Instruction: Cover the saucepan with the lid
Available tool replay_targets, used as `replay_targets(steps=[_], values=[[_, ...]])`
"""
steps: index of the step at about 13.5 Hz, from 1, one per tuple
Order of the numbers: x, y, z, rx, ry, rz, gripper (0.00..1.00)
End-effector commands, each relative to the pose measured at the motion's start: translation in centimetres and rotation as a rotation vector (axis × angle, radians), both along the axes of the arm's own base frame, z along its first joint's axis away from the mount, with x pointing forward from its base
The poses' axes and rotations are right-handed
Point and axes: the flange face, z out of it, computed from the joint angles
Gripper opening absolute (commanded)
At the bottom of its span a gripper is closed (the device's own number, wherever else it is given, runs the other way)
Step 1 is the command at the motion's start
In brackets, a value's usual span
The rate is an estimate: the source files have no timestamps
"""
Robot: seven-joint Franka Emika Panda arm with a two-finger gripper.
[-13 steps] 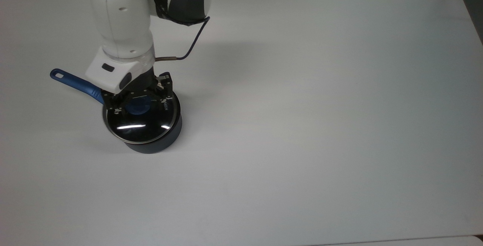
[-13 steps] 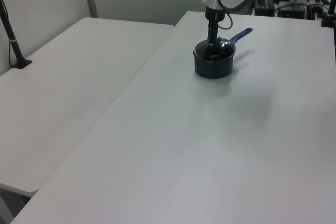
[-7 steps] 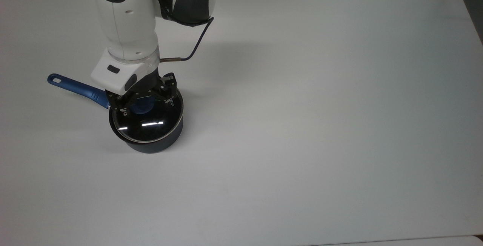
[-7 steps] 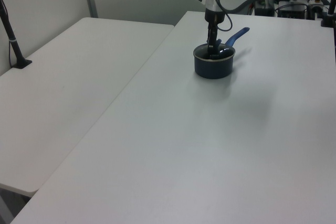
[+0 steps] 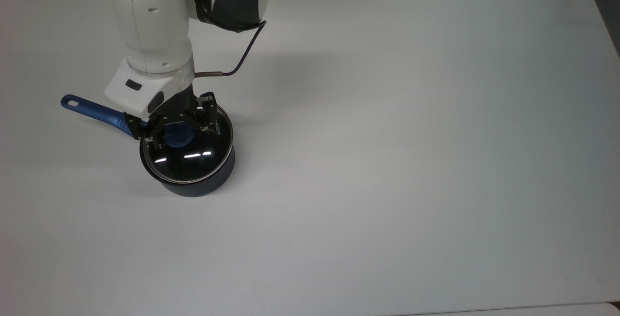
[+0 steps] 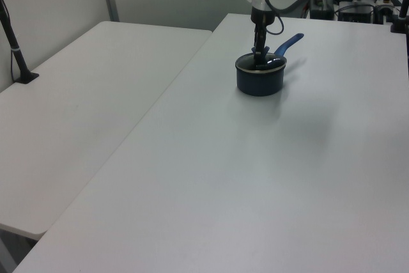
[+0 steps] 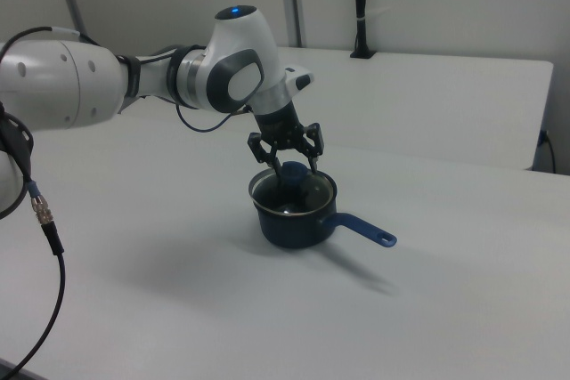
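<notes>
The dark blue saucepan [image 5: 201, 184] stands on the white table, its blue handle [image 5: 94, 109] pointing to the top view's left. The glass lid [image 5: 191, 157] lies flat on the pan's rim, blue knob [image 5: 175, 137] up. My gripper [image 5: 177, 126] hangs just over the knob, open, with a finger on each side and nothing held. In the right view the gripper [image 7: 289, 165] stands spread above the lid [image 7: 301, 193] and saucepan [image 7: 287, 225]. The left view has the gripper [image 6: 259, 55] over the saucepan [image 6: 259, 81].
The white table [image 5: 411, 136] stretches wide to the top view's right and front. A second table [image 6: 83, 107] adjoins at the left view's left, with a black post [image 6: 16, 49] clamped on it. A cable [image 5: 244, 54] loops off the wrist.
The lid stayed resting on the pan's rim. The pan's handle shifted slightly. The gripper has since stayed just over the knob.
</notes>
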Motion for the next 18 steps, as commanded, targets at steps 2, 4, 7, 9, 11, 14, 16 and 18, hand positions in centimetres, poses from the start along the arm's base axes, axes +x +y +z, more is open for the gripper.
replay_targets(steps=[2, 4, 7, 9, 11, 14, 16, 18], values=[[-0.5, -0.7, 1.0, -0.008, -0.004, 0.012, 0.75], [-0.5, -0.5, 1.0, -0.006, -0.004, 0.007, 0.75], [-0.6, -0.1, 0.5, -0.009, 0.007, 0.020, 0.76], [-0.7, 0.1, -0.1, -0.033, 0.023, 0.035, 0.76], [-0.6, 0.1, -0.5, -0.065, 0.033, 0.052, 0.76], [-0.5, 0.0, -0.8, -0.084, 0.020, 0.061, 0.77], [-0.4, 0.0, -1.1, -0.101, 0.009, 0.072, 0.77], [-0.3, -0.1, -1.2, -0.103, 0.005, 0.068, 0.77]])
